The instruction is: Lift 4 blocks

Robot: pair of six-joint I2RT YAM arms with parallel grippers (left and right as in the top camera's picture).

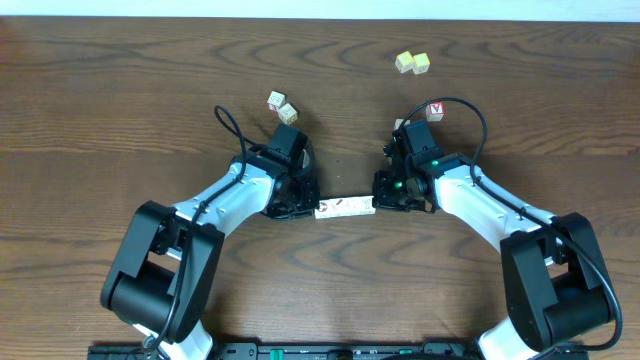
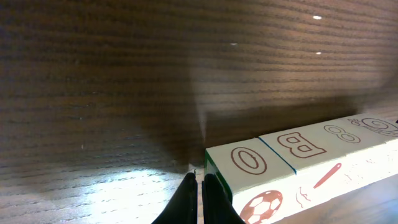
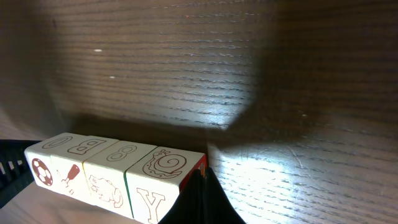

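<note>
Now the closed left hand (image 1: 308, 208) and closed right hand (image 1: 380, 204) are squeezing four blocks (image 1: 344, 207) end-to-end between them.

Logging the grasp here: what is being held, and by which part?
The row of four pale cream wooden alphabet cubes, clamped endwise: the shut left gripper presses its O-block end, the shut right gripper its opposite end.

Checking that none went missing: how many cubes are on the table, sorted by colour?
Pale cream cubes in the row: 4
Loose pale cubes: 3
Yellow-topped cubes: 2
Red-faced cube: 1
Total: 10, one partly hidden by the right arm
</note>
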